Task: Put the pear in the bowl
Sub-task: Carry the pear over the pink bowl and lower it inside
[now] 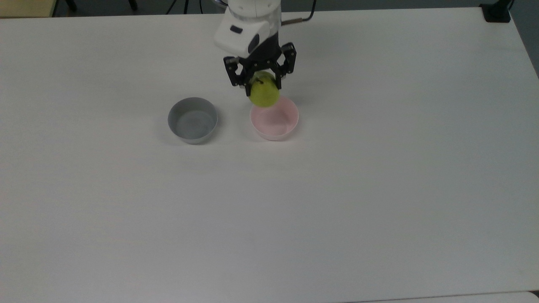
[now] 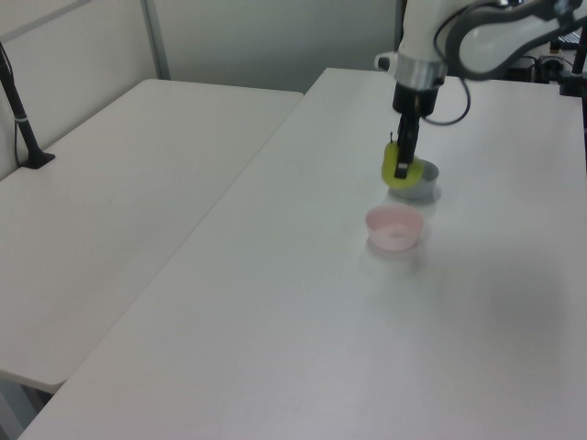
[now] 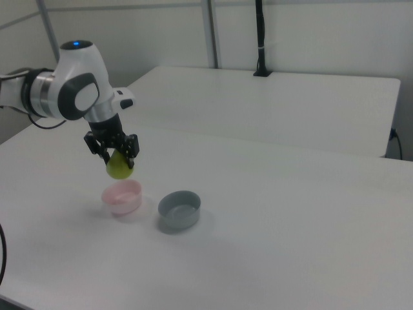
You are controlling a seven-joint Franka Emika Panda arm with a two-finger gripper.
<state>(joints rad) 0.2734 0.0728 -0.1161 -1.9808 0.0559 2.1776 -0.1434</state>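
My gripper (image 1: 262,86) (image 2: 404,167) (image 3: 117,157) is shut on the yellow-green pear (image 1: 264,95) (image 2: 401,175) (image 3: 119,166), which hangs in the air. The pale pink bowl (image 1: 276,123) (image 2: 394,228) (image 3: 122,197) stands on the white table. In the top view the pear overlaps the bowl's upper left rim. In the right view the pear hangs a little above the bowl's far rim. The bowl looks empty inside.
A grey bowl (image 1: 193,120) (image 2: 419,181) (image 3: 180,209) of the same size stands beside the pink one, on the top view's left. A second white table (image 2: 110,202) adjoins on the left view's left, with a black pole (image 2: 20,115) on it.
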